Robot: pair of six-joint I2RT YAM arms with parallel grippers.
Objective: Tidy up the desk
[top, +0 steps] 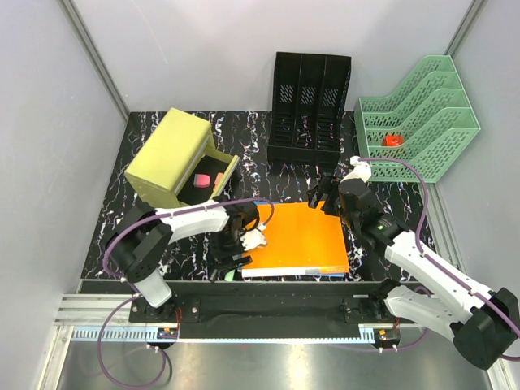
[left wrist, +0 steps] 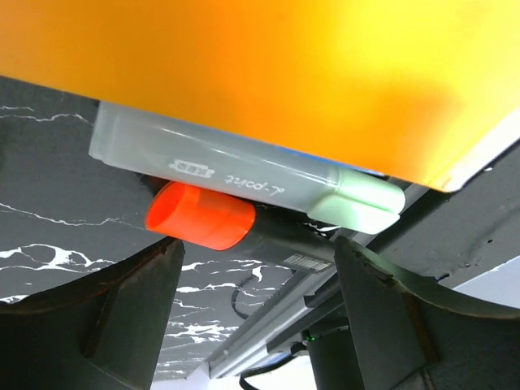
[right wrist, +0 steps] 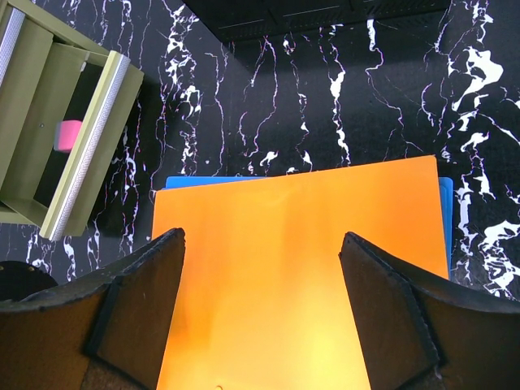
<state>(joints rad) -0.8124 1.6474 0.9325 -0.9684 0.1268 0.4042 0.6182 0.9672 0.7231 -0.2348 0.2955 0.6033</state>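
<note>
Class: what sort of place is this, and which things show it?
Probably a staged office desk in a robot test booth: a black file holder, a green paper tray and an orange folder.

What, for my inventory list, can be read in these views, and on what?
"L-point", upside down, first letter unsure: clear pen by the orange folder.
Boxed logo beside it: too blurred.
Barcode sticker below: too small to read.
</note>
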